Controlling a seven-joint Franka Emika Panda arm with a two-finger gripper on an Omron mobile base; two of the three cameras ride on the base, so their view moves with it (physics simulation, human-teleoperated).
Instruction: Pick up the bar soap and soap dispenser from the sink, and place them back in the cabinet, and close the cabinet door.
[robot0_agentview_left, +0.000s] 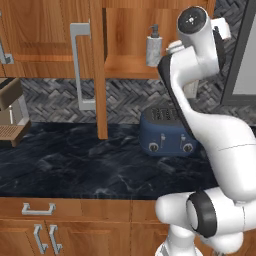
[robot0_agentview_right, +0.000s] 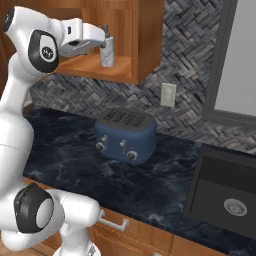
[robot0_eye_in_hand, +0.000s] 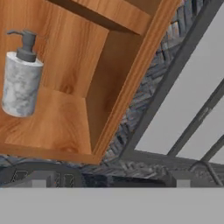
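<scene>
Inside, one soap dispenser (robot0_agentview_left: 153, 46) stands in the cabinet (robot0_agentview_left: 131, 67)

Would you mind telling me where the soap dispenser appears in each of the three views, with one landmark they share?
Left base view: soap dispenser top centre, on the cabinet shelf, left of the arm.
Right base view: upper left, on the shelf.
Hand view: upper left, upright on the shelf.
Shared landmark: the cabinet's wooden shelf.
</scene>
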